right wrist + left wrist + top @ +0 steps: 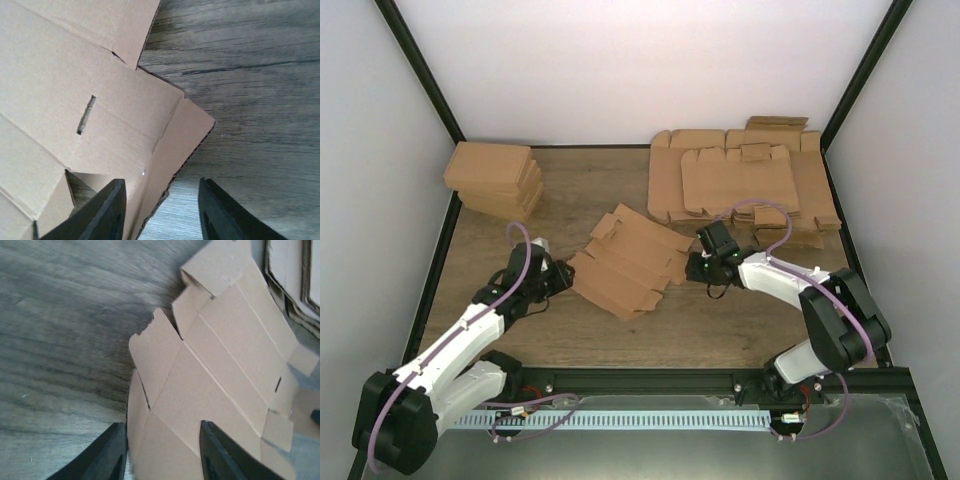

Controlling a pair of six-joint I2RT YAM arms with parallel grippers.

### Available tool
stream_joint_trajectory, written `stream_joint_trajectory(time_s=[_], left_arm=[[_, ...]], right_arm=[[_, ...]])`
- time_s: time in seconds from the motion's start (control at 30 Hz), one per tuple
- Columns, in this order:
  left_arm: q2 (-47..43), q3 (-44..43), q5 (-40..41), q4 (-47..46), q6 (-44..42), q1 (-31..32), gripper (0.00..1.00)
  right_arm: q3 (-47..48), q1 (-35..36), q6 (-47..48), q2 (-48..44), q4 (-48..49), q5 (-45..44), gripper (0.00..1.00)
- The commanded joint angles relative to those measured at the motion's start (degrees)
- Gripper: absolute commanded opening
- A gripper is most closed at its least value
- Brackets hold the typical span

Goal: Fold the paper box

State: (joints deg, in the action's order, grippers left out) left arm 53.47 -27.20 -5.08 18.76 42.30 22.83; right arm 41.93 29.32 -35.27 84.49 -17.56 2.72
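Left gripper (161, 442): two black fingers, partly apart. The near end of the paper box (628, 262) lies below them. One finger sits above the cardboard's edge; whether either presses on it cannot be told.

Right gripper (161, 200): two black fingers, partly apart. A corner flap of the same box reaches in between them, close to one finger, with bare wood showing between the flap's edge and the other. Jaws not closed on the flap.

Paper box: one light-brown cardboard piece with creases, side flaps, small tabs and a narrow slot. Lies in the middle of the table (570, 335), set at a slant, with one gripper at each end. Panels partly raised along the creases, not closed into a box.

Table: wood-grain top.

Stack of boxes (495, 180): same brown, shallow, back left corner, well apart from the paper box.

Pile of flat sheets (745, 180): same brown, overlapping, back right.
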Motion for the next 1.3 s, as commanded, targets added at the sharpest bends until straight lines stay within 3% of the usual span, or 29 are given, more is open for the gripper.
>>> stream_joint_trajectory(time_s=[0.0,0.2,0.23,0.27,0.47,0.63,0.73,1.03,1.17,1.27], left_arm=[[-1.7,-1.4,4.1,3.2,-0.1,0.0,0.52],[-6.1,-5.2,8.5,7.4,-1.7,0.0,0.84],[-6.6,-6.7,9.3,8.4,-2.0,0.0,0.95],[-7.2,-8.2,9.8,9.2,-3.5,0.0,0.98],[-10.2,-12.6,4.2,5.6,-8.1,0.0,1.00],[-9.8,-16.6,2.8,3.8,-17.8,0.0,1.00],[-9.4,-20.2,1.3,3.7,-24.9,-0.1,1.00],[4.2,-33.3,-10.7,10.5,-38.0,-0.3,1.00],[6.3,-33.9,-13.4,9.3,-41.9,-0.5,1.00],[6.7,-32.5,-19.7,8.9,-48.8,-0.3,1.00]], right_arm=[[0.2,-1.1,0.5,0.0,2.5,4.0,0.37],[-0.3,-1.7,2.9,-2.4,2.1,3.6,0.03],[-0.2,-1.7,4.4,-3.0,2.1,3.6,0.01],[0.0,-1.7,5.3,-3.5,2.1,3.6,0.01],[-2.0,-1.6,13.1,-12.7,5.4,8.6,0.01],[-2.4,-0.7,19.7,-18.6,7.5,13.3,0.01],[-0.3,-0.3,23.0,-17.6,7.6,16.1,0.01],[3.0,2.2,29.2,-13.6,11.0,24.6,0.01],[4.4,2.2,34.6,-12.0,6.7,24.6,0.01],[5.3,2.2,35.3,-11.3,5.1,22.4,0.01]])
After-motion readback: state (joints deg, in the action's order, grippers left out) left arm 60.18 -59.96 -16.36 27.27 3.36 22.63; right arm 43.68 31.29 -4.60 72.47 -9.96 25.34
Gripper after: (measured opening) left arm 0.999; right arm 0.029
